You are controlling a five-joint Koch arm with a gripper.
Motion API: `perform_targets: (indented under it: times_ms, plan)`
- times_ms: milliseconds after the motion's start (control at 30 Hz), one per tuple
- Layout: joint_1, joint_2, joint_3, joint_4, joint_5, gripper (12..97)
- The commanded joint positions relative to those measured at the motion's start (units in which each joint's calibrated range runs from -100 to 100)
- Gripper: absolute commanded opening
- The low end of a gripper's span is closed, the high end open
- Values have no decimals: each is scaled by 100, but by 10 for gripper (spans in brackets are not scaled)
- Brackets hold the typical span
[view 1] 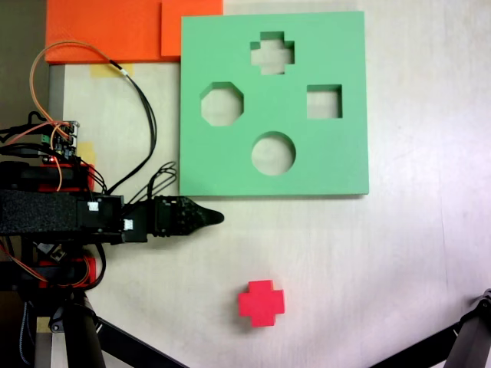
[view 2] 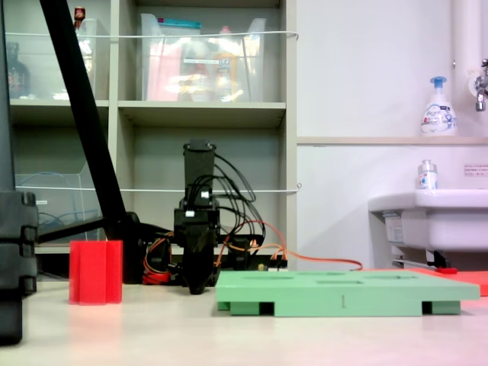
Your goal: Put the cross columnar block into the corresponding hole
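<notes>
The red cross columnar block (view 1: 261,303) stands upright on the pale table, near the lower middle of a fixed view, and at the left (view 2: 95,272) in the other. The green foam board (view 1: 345,153) lies flat beyond it. Its plus-shaped hole (view 1: 272,52) is at the far side, with octagonal, square and round cutouts nearer. My gripper (view 1: 215,217) hangs low just off the board's near left corner, pointing right, its jaws partly open with nothing held. From the side my gripper (view 2: 197,288) points down beside the board (view 2: 343,293). The block is well apart from it.
Orange foam sheets (view 1: 115,31) lie at the top left behind the board. The arm's base with loose wires (view 1: 69,138) takes up the left side. Black tripod legs (view 1: 123,341) cross the bottom corners. Open table lies right of the block.
</notes>
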Motion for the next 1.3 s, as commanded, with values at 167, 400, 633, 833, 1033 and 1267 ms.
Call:
perform_targets:
  times_ms: [167, 400, 633, 833, 1033, 1267]
  plan:
    - [-5, -41, -137, -521, -15, 486]
    - [-5, -41, -137, -521, -15, 486]
    - [-5, -41, -137, -521, -15, 486]
    - [-5, -41, -137, -521, -15, 486]
    - [34, -41, -137, -512, -15, 486]
    - [-200, -41, -137, -493, 708, 498]
